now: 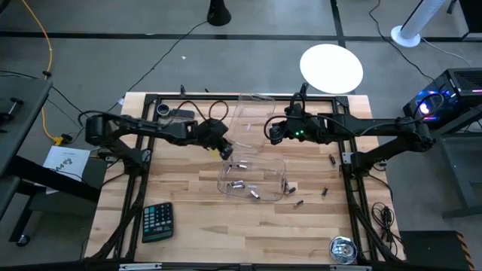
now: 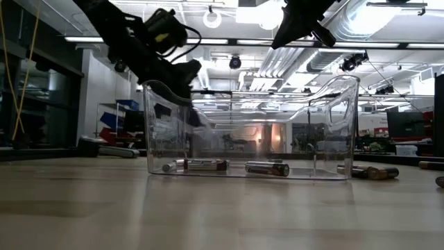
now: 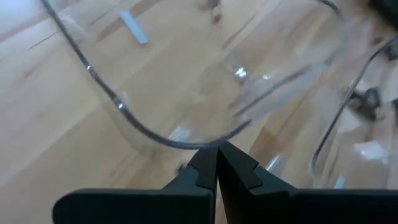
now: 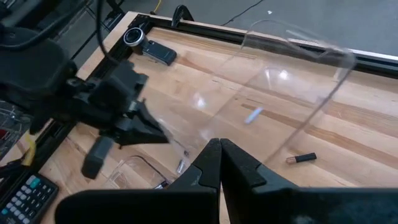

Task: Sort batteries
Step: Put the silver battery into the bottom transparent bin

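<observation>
Looking level across the table shows batteries (image 2: 267,168) lying in the clear tray (image 2: 347,125), while overhead shows my left gripper (image 1: 226,151) clenched on its rim, batteries just below.

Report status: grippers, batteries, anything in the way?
Left gripper shut at near clear tray's rim. Right gripper shut, empty, above far tray. Batteries in near tray, others loose. Nothing blocking.

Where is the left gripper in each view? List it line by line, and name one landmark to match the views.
High view: left gripper left of centre, at the near clear tray's left end.
Low view: upper left, above the tray's left wall.
Left wrist view: bottom centre, shut, tips at the rim.
Right wrist view: left of centre.
Shared landmark: the tray's rim.
</observation>
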You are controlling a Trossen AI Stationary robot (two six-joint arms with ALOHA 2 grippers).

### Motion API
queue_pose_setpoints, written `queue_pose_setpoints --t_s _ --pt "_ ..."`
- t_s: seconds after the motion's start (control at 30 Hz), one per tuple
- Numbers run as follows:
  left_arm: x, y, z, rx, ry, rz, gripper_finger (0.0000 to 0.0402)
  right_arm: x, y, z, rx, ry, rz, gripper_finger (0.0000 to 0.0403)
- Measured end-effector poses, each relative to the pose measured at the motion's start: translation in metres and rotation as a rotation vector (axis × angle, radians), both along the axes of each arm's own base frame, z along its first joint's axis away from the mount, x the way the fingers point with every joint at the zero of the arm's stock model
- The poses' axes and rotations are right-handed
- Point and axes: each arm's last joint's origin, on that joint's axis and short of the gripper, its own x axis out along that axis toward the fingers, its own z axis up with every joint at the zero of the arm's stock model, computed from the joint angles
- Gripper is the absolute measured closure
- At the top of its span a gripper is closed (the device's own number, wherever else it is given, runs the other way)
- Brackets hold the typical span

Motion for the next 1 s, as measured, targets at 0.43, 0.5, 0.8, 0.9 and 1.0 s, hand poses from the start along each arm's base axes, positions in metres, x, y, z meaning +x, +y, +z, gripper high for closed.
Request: queue_pose_setpoints --t_s 0.43,0.5,0.8,0.9,1.0 --pt "0.011 -0.002 0.011 0.063 0.06 -0.243 0.0401 0.0 0.0 0.0 -0.001 0.004 0.0 0.0403" --pt "0.007 -0.003 0.01 0.066 0.106 -0.274 0.0401 0.0 0.0 0.0 -0.001 0.005 0.0 0.0403" --pt "0.018 -0.028 0.017 -0.007 -0.025 -0.384 0.0401 -0.001 0.0 -0.001 -0.001 0.012 -0.001 0.0403" --pt "0.023 -0.044 0.019 0.03 -0.06 -0.453 0.0401 -0.001 0.0 -0.001 -0.001 0.015 -0.001 0.0403" --pt "0.023 -0.051 0.019 0.113 -0.036 -0.48 0.0401 -0.001 0.0 -0.001 -0.001 0.021 -0.001 0.0403"
